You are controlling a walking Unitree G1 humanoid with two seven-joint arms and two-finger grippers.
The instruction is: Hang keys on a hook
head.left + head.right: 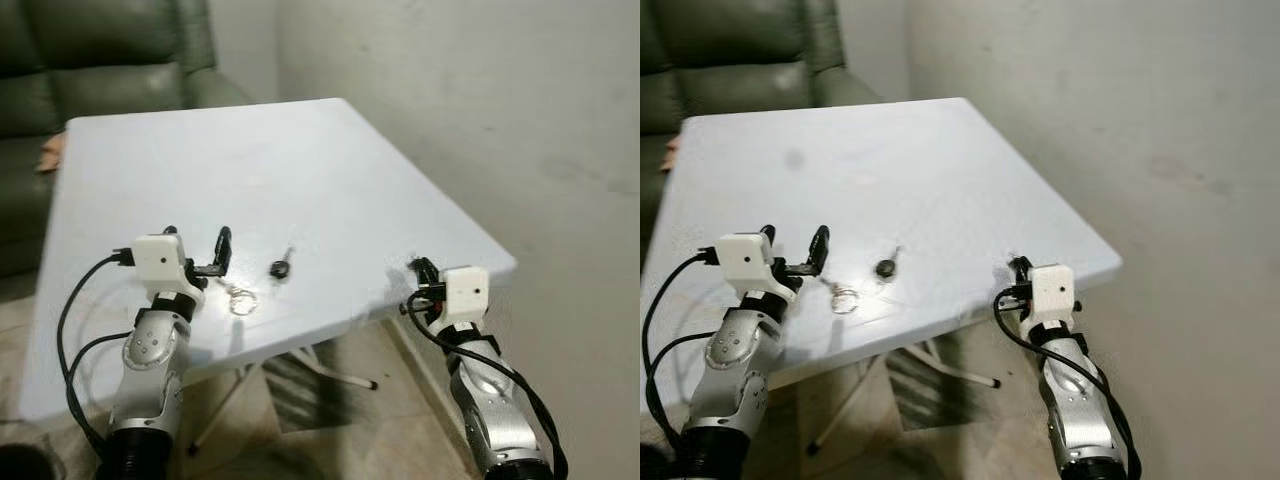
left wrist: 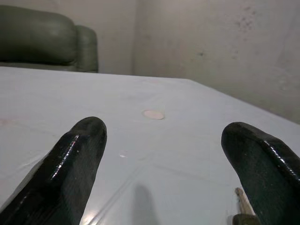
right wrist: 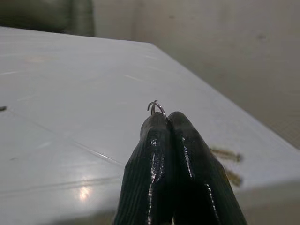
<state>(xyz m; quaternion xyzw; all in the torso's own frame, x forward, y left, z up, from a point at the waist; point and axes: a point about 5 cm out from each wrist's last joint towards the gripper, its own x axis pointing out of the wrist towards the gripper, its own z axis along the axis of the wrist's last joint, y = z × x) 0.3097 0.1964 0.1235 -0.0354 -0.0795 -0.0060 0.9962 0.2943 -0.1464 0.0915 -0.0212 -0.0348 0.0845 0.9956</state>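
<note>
From the head views, a key (image 1: 281, 266) with a dark head lies on the white table (image 1: 300, 170), a thin ring (image 1: 241, 299) close beside it. The left gripper (image 1: 196, 252) hovers just by them. In the left wrist view its fingers (image 2: 70, 164) stand wide apart; the key's head is cut off at the frame edge. In the right wrist view the right gripper (image 3: 168, 117) pinches a small wire loop (image 3: 156, 107), possibly a hook, mostly hidden.

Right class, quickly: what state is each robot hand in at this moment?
Left hand: open, holding nothing, over the table near the key.
Right hand: closed on a small metal ring.
</note>
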